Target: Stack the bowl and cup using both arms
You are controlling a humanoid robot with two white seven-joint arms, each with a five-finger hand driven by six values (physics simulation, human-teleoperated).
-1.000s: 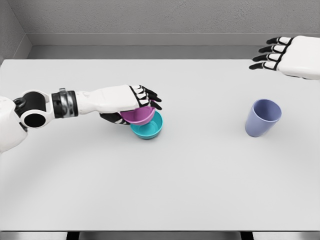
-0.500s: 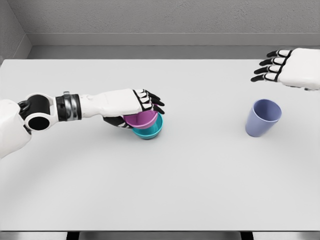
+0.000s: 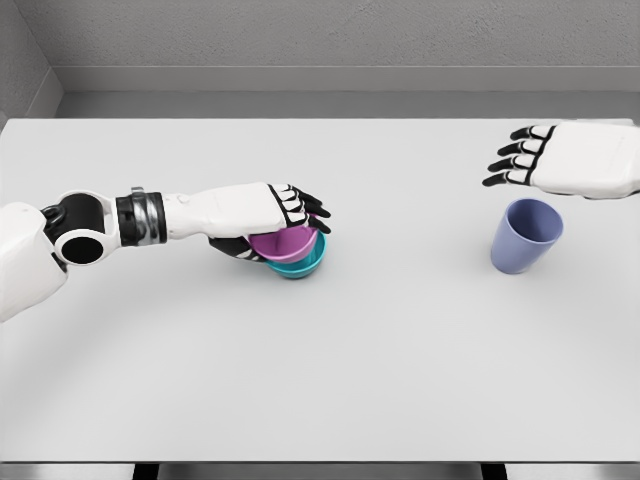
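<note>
Left hand nests purple bowl; lavender cup stands apart.

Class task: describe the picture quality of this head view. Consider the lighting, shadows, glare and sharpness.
Head view: even, soft light, with no glare on the white table; only faint shadows under the purple cup and the stacked bowls; everything is equally sharp, with no blur or visible distortion.

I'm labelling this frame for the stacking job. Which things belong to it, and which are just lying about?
Belong to the job:
- pink bowl, held by left hand
- teal bowl beneath it
- lavender plastic cup, under open right hand

Lying about:
- nothing; only the white table
</note>
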